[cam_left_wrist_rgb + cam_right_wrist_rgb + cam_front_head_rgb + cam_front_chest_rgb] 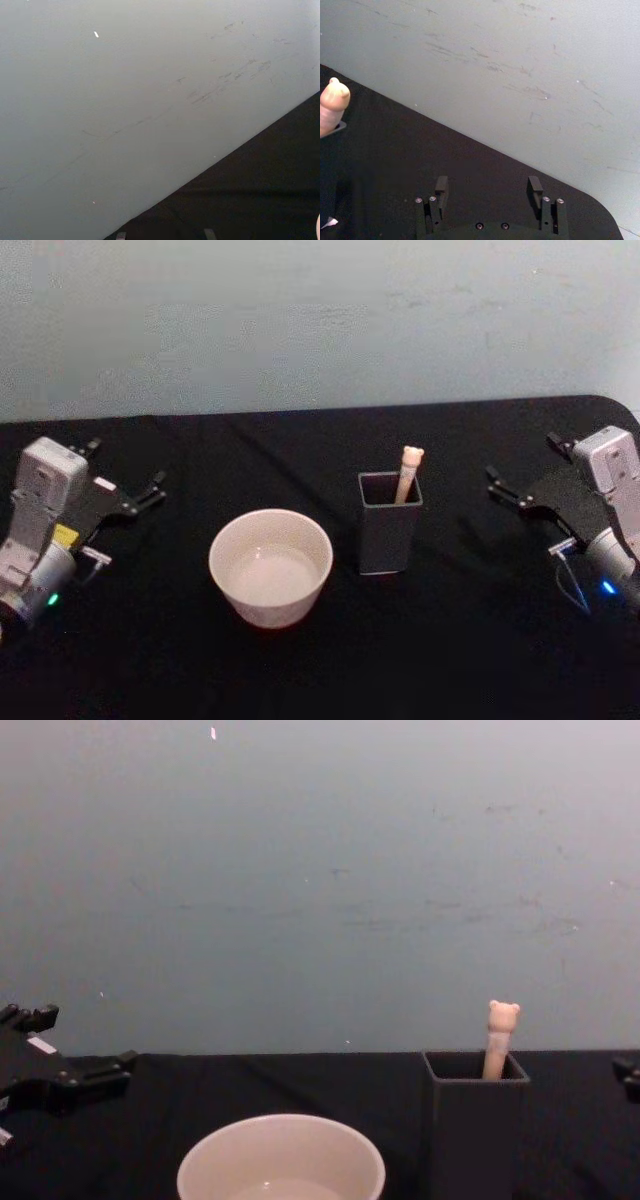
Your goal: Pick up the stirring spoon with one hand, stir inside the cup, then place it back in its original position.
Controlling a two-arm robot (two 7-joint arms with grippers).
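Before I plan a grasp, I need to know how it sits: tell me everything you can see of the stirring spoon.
Of the stirring spoon, the upper handle is visible: smooth, cream-beige, plastic-looking, topped by a tiny bear head with two ears. It stands nearly upright in the dark grey square holder, tilted slightly rightward at the holder's far right corner, to the right of the cup. Its neck and bowl are hidden inside. Only the holder touches it.
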